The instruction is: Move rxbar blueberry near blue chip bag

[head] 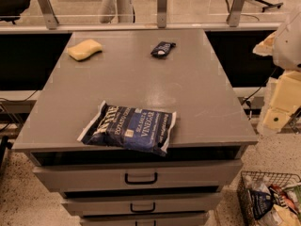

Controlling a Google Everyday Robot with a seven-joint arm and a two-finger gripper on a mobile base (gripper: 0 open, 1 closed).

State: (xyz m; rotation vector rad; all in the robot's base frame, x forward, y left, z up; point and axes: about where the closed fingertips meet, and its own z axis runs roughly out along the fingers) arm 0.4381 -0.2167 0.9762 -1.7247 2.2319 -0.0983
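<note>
The rxbar blueberry [162, 49] is a small crinkled navy wrapper lying at the back of the grey tabletop [141, 79], right of centre. The blue chip bag [129, 127] is large, dark blue with white edges and "VINEGAR" lettering. It lies flat at the front edge, slightly overhanging it. The two are well apart, roughly a bag's length. My arm and gripper [276, 117] are at the right edge of the view, off the table's right side and far from both items, holding nothing that I can see.
A yellow sponge [84, 49] lies at the back left of the table. Drawers [141, 178] are below the top. A wire basket of snacks [270, 199] stands on the floor at front right. A glass railing [162, 6] runs behind the table, with a person's legs [116, 3] beyond it.
</note>
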